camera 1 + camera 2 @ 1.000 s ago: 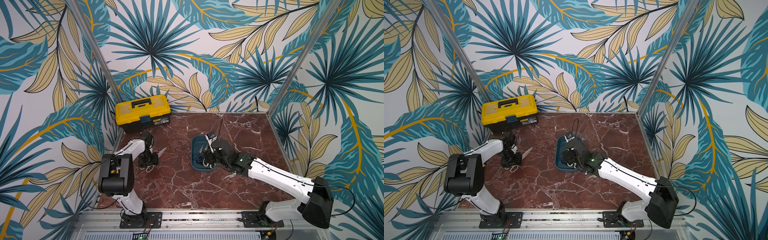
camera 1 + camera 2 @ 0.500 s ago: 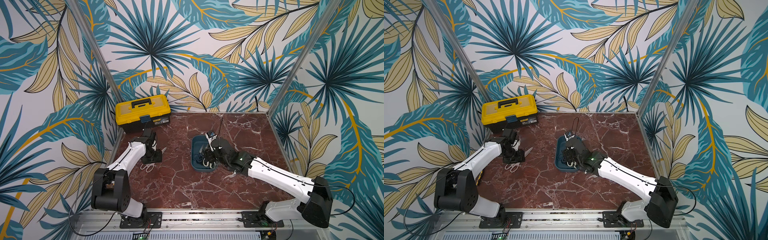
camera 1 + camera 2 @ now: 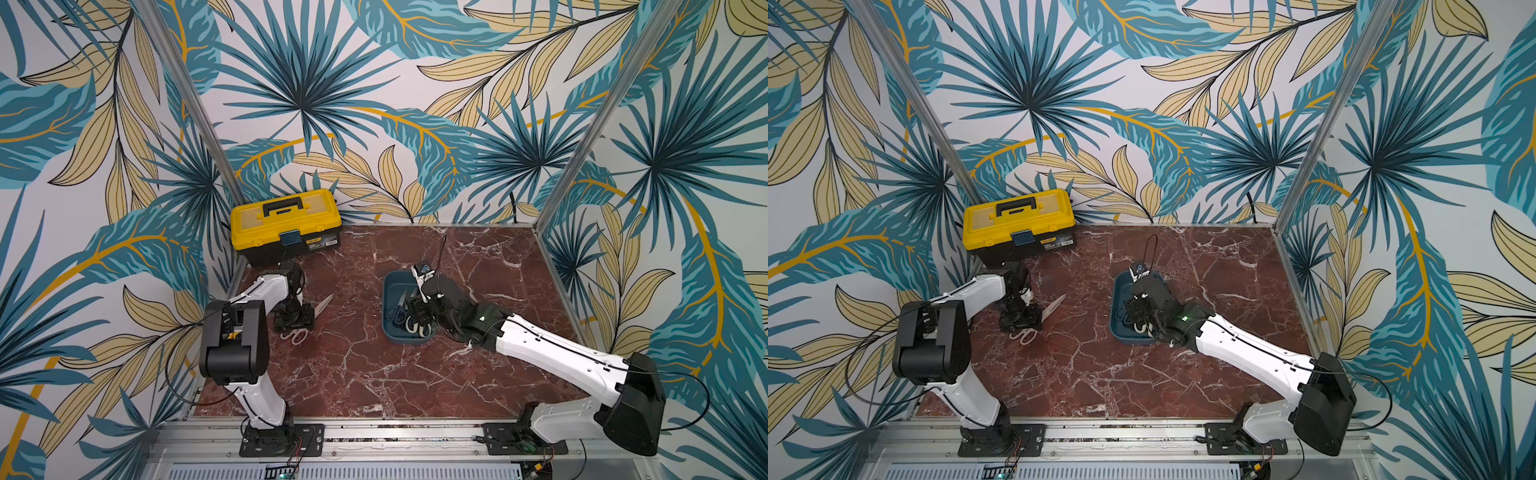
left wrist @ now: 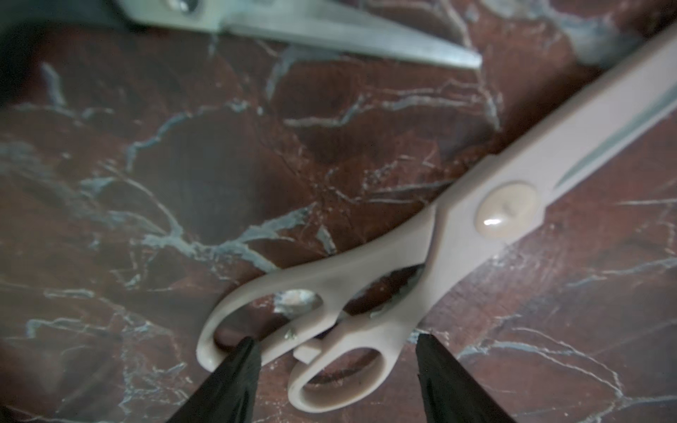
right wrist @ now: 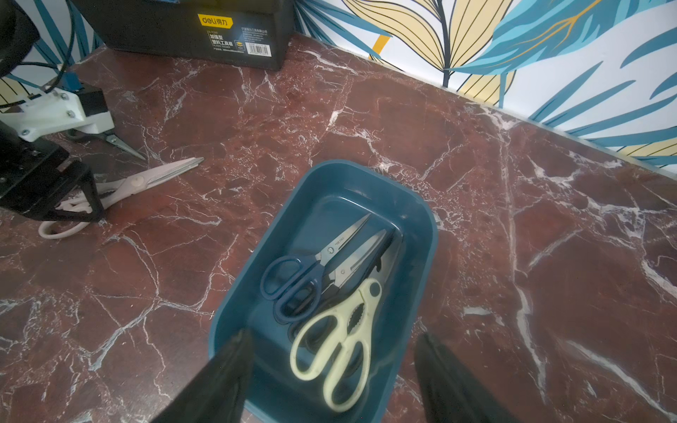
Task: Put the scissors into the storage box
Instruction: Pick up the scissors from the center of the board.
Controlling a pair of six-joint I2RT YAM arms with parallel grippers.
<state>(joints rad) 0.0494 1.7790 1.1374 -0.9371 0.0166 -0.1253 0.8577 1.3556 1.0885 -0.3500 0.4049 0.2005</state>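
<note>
Its jaws wider than a second before, the left tool (image 4: 337,342) straddled the handles of the large cream-handled steel scissors (image 4: 507,210), not yet gripped, on the red marble bench (image 3: 374,374) at nine o'clock from the rounded teal plastic storage box (image 5: 359,172).

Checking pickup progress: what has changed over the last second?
The left arm's elbow dipped toward the front rail, then came back up. The left gripper is again open over the cream-handled scissors' handles, gripping nothing. The scissors, the storage box and the right gripper, open above the box, stayed put.
</note>
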